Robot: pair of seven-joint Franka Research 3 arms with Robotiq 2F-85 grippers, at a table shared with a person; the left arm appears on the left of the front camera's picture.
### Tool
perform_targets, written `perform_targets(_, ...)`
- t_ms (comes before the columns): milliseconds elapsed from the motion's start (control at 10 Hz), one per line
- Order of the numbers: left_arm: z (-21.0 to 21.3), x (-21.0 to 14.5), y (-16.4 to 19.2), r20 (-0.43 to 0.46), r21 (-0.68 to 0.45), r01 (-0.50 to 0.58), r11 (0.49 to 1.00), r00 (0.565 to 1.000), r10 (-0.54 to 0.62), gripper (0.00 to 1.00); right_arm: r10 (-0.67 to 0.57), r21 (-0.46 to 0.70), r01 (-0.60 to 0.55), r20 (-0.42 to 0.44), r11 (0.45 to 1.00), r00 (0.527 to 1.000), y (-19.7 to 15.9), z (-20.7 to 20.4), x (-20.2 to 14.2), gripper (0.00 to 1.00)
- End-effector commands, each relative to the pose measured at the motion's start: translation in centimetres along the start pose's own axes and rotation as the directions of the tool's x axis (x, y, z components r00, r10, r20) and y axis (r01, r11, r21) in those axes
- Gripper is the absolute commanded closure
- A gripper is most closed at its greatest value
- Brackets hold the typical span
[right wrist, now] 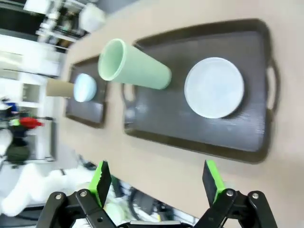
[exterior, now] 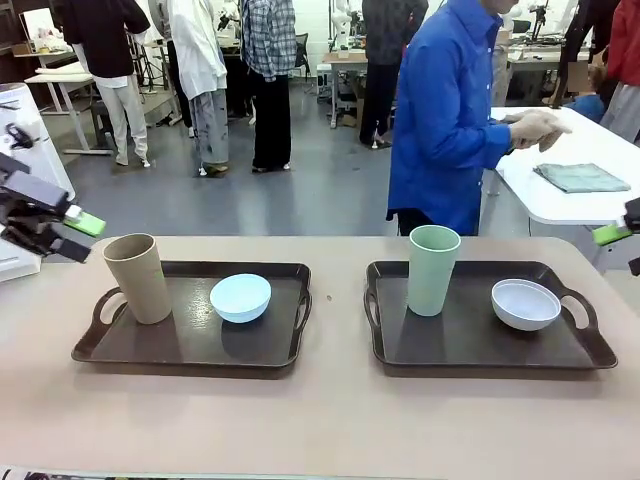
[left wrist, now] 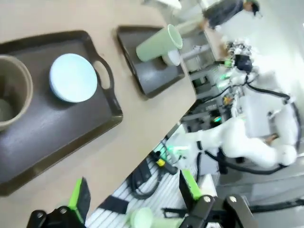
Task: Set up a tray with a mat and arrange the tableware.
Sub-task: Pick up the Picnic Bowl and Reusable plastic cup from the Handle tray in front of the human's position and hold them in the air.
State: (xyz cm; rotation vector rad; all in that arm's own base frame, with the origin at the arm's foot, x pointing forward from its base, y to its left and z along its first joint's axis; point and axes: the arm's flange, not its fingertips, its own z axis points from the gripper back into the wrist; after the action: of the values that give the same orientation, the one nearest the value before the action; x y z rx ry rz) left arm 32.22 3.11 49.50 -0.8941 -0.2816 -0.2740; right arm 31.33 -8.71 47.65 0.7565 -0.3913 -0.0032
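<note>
On left tray (exterior: 180,340), tumbler (exterior: 138,278) left of bowl (exterior: 240,297); on right tray (exterior: 460,335), likewise

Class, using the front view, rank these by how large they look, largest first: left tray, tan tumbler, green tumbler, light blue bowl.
1. left tray
2. tan tumbler and green tumbler: too alike to rank, though the tan one looks slightly wider
3. light blue bowl
</note>
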Motion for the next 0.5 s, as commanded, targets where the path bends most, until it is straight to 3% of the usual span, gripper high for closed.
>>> perform_targets(0,2.1,-0.1,3.5,0.048,-0.063,-0.119,0.991,0.991,0.122,0.00,-0.037,0.151,0.039,-0.016,0.988,0.999,-4.2,-1.6,-5.8,0.00)
perform_targets(200,3.8,-1.7,6.3,0.050,-0.058,-0.220,0.974,0.974,0.223,0.00,-0.114,0.172,0.125,-0.073,0.977,0.991,-8.3,0.7,-6.5,0.00)
perform_targets(400,4.3,-2.7,7.2,0.029,-0.007,-0.250,0.968,0.968,0.251,0.00,-0.140,0.105,0.154,-0.127,0.983,0.982,-10.3,3.2,-7.3,0.00)
